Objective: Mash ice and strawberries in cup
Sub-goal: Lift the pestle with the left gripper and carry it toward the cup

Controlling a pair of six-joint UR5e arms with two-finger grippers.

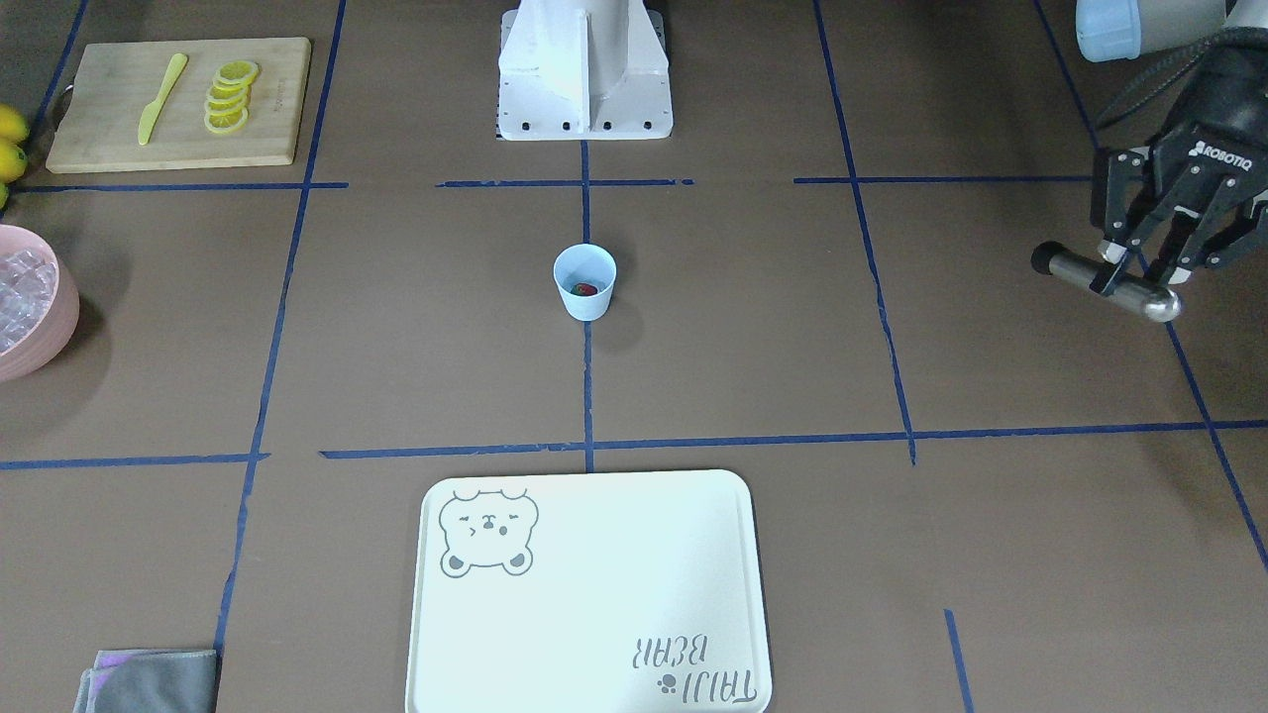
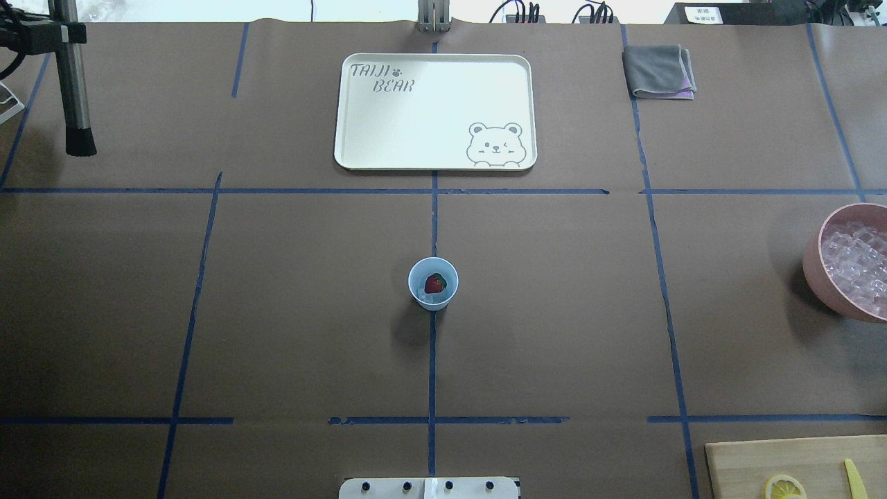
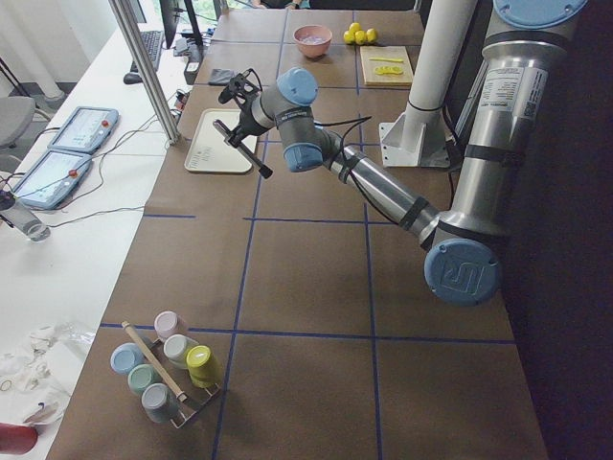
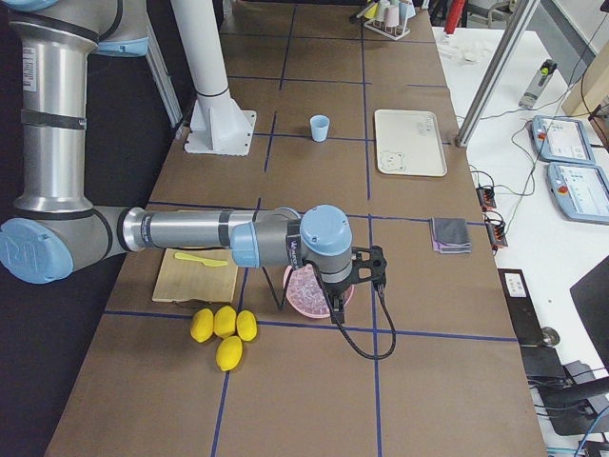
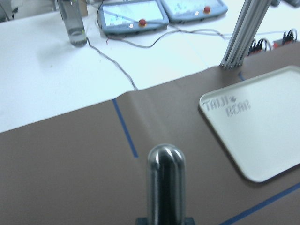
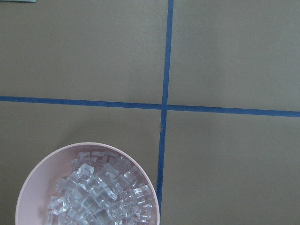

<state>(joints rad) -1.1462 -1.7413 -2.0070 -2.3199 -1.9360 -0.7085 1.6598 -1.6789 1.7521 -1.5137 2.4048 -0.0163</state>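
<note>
The pale blue cup [image 2: 433,283] stands upright at the table's centre, also in the front view as the cup [image 1: 584,282]. One red strawberry [image 2: 435,283] lies inside it, with a whitish piece of ice [image 2: 423,295] beside the berry. More ice [image 6: 101,192] fills the pink bowl [image 2: 814,267]. My left gripper [image 1: 1139,277] hangs far out to the robot's left of the cup, shut on a metal masher rod [image 1: 1075,269] with a black end, held nearly level. Over the pink bowl hovers my right gripper [image 4: 335,303]; it is wide open.
A white bear tray [image 2: 435,111] lies beyond the cup. A cutting board [image 1: 178,104] carries lemon slices and a yellow knife, with whole lemons [image 4: 224,328] near it. A grey cloth [image 2: 658,71] sits far right. A rack of pastel cups [image 3: 168,369] stands at the left end.
</note>
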